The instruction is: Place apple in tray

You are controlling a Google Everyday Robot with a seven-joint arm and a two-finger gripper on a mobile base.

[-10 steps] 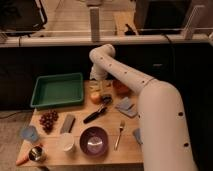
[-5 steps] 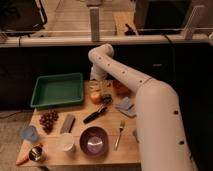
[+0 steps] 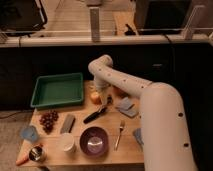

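Observation:
The apple (image 3: 94,97), small and orange-yellow, sits on the wooden table just right of the tray's near right corner. The green rectangular tray (image 3: 57,90) lies at the table's back left and holds nothing. My gripper (image 3: 102,92) hangs from the white arm above the table, just right of the apple and not touching it. The apple rests on the table, outside the tray.
Dark red grapes (image 3: 48,120), a grey block (image 3: 67,123), a black-handled utensil (image 3: 97,114), a purple bowl (image 3: 94,141), a white cup (image 3: 67,142), a fork (image 3: 120,134), grey-blue cloths (image 3: 126,106), a metal cup (image 3: 36,154) and a carrot (image 3: 22,160) lie on the table.

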